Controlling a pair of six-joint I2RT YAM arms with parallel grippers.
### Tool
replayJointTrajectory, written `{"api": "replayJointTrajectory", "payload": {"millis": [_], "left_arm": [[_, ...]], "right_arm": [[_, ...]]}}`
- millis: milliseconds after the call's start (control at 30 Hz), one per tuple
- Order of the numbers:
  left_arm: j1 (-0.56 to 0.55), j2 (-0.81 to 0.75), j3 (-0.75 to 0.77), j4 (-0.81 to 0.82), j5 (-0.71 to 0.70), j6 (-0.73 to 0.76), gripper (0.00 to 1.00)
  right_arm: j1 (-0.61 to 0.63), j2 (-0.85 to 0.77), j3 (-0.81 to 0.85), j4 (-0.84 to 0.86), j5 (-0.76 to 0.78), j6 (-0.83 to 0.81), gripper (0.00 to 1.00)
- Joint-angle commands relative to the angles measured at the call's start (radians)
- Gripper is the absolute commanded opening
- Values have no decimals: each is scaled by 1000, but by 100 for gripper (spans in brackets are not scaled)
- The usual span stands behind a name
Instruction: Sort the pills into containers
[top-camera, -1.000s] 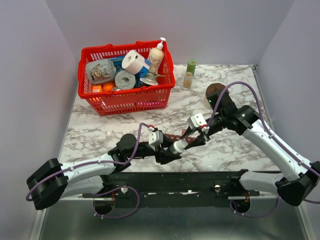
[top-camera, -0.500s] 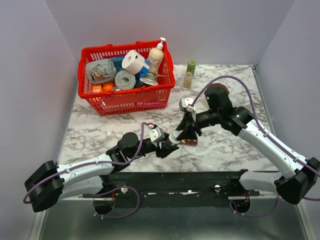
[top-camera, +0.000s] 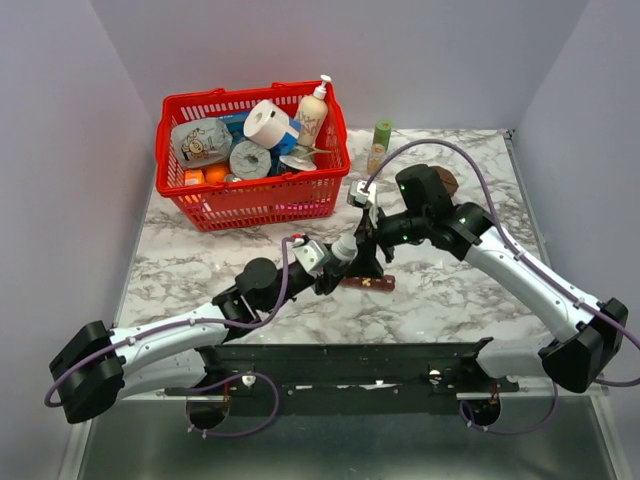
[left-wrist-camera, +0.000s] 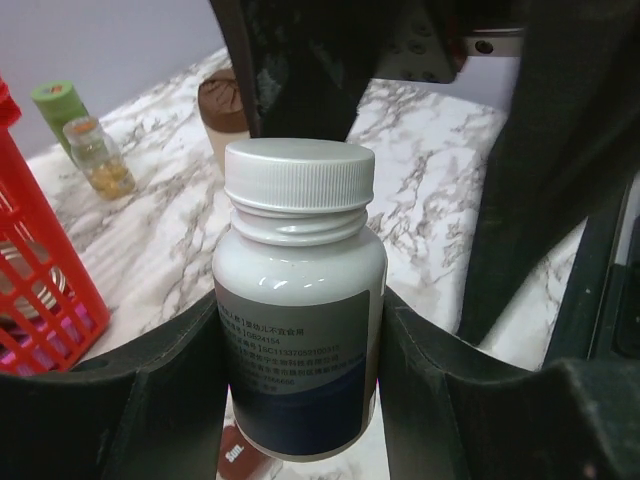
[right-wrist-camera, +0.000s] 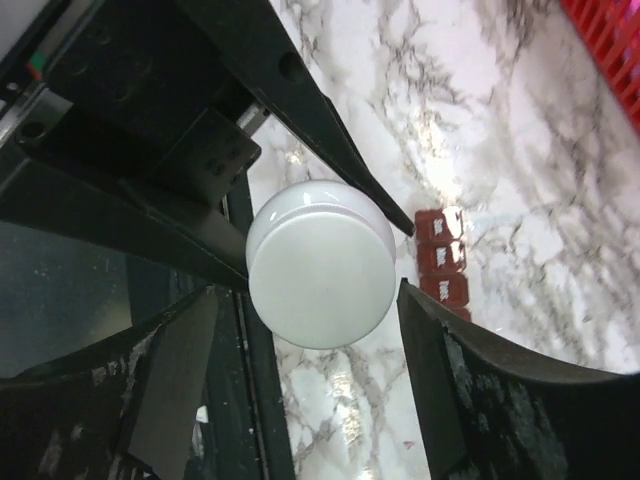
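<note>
Left gripper (left-wrist-camera: 302, 315) clenches a white pill bottle (left-wrist-camera: 298, 260) upright at frame centre. Right gripper (right-wrist-camera: 306, 290), fingers spread, straddles its cap (right-wrist-camera: 322, 262). Containers (top-camera: 368, 283) lie on the marble table (top-camera: 190, 262), just below centre.

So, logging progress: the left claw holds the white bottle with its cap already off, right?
No: the left claw holds the white bottle with its cap on, not off. The left wrist view shows it.
</note>
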Motion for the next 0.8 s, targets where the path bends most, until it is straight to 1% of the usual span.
{"api": "replayJointTrajectory", "payload": {"millis": [0, 67, 233, 267, 333, 367, 400, 433, 467, 500, 533, 567, 600, 767], "left_arm": [[6, -52, 15, 87, 81, 13, 0], [14, -84, -2, 59, 124, 7, 0], [29, -148, -35, -19, 201, -4, 0], [33, -168, -36, -41, 216, -4, 0], [45, -185, -35, -67, 293, -4, 0], [51, -194, -30, -97, 330, -3, 0], [60, -197, -21, -113, 360, -4, 0], [66, -199, -16, -123, 426, -7, 0], [72, -197, -10, -149, 453, -15, 0], [75, -194, 4, -162, 479, -21, 0], [85, -191, 8, -168, 521, -27, 0], [86, -184, 14, -177, 532, -42, 0], [88, -180, 21, -177, 542, -52, 0], [94, -171, 8, -105, 559, -107, 0]], "right_arm": [[-7, 1, 137, -115, -95, -76, 94], [-36, 3, 179, -164, -147, -139, 100], [-43, -40, 213, -250, -185, -306, 100], [-43, -52, 213, -287, -200, -399, 100], [-41, -97, 198, -312, -208, -516, 100], [-43, -111, 190, -330, -221, -640, 100], [-43, -114, 192, -368, -246, -717, 100], [-43, -99, 244, -431, -273, -806, 100], [-43, -57, 267, -541, -334, -945, 100], [-43, -43, 287, -569, -373, -982, 100], [-43, -33, 301, -582, -413, -1000, 100], [-40, -13, 315, -586, -468, -1010, 100], [-30, -5, 319, -582, -474, -1007, 99], [45, 12, 270, -498, -409, -929, 94]]}}
